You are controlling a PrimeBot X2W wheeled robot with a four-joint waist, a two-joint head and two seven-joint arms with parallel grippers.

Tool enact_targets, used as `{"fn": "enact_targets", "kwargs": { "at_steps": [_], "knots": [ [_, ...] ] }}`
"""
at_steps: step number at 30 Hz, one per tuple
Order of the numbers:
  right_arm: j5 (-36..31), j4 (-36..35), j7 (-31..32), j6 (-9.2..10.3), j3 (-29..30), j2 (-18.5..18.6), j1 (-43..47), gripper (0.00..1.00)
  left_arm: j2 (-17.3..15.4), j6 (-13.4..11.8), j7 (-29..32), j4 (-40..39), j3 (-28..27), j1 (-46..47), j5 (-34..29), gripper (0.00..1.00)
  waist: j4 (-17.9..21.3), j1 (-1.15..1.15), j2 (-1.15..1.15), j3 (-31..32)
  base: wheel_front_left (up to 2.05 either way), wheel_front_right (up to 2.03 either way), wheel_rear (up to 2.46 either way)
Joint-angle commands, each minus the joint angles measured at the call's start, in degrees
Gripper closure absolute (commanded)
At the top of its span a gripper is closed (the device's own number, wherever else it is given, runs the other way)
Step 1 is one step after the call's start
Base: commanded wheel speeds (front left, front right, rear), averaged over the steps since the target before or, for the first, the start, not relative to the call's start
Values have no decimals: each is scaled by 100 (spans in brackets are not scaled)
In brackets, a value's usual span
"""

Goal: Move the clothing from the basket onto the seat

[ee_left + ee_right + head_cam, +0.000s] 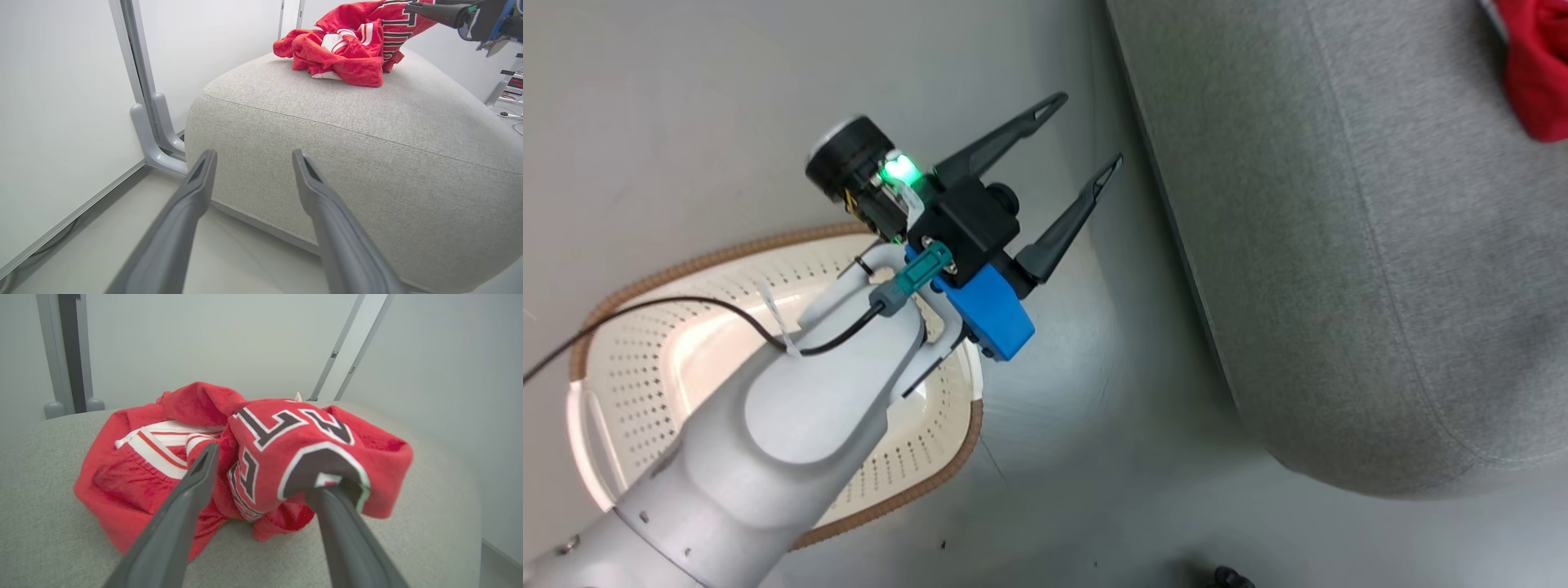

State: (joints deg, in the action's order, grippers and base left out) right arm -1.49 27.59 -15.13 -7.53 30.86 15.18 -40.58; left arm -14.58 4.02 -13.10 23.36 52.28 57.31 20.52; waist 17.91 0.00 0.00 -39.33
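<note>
a: where's the clothing [343,57] right now?
b: on the seat [1339,245], heaped near its far corner. in the head view just a red edge of it pokes in at the top right of the cushion
a: is the right gripper [269,465] pinching any of it?
b: no, its jaws are spread wide. the jersey [294,445] with the black-and-white lettering sits between the two fingers, and a fold of it is draped over the tip of one finger [347,539], hiding that tip. the other finger [175,522] lies against the red cloth on the side of the striped garment [159,453]
a: does the jersey touch the cushion?
b: its lower folds rest on the grey fabric, and the lettered part humps up over the fingertip
a: and the left gripper [1089,129]?
b: jaws spread as well, gripping nothing. the head view shows it over the floor [1094,457], between the basket [629,367] and the seat, fingers pointing toward the seat's edge. its own camera faces the cushion's rounded corner and stitched seam, with the red heap up on top
a: the basket?
b: on the floor at the lower left, partly behind the pale forearm [792,433], well apart from the clothing
a: anything else?
b: a white wall panel [61,102] and a grey post [153,130] beside the seat
</note>
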Motion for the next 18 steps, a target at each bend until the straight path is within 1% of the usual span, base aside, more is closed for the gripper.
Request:
{"fn": "enact_targets", "kwargs": {
  "at_steps": [1,5,10,13,18],
  "knots": [
    [92,-40,-1,7,-54,58,237,0,38,-35,-53,37,-14,-113,31,0,-57,0,0,369,0,0,0],
    [223,-188,-1,7,-248,58,991,0,134,-84,-145,182,-72,-368,157,0,-110,0,0,796,0,0,0],
    [274,-507,-2,7,-394,-34,1654,0,247,-162,-206,283,-213,-697,291,0,-207,0,0,1307,0,0,0],
    [233,-725,-2,7,-564,-92,1876,0,278,-215,-210,265,-377,-887,359,0,-287,0,0,1572,0,0,0],
    [161,-1003,-2,7,-934,-180,2063,0,266,-315,-214,81,-807,-1329,402,0,-480,0,0,1996,0,0,0]
  ]
}}
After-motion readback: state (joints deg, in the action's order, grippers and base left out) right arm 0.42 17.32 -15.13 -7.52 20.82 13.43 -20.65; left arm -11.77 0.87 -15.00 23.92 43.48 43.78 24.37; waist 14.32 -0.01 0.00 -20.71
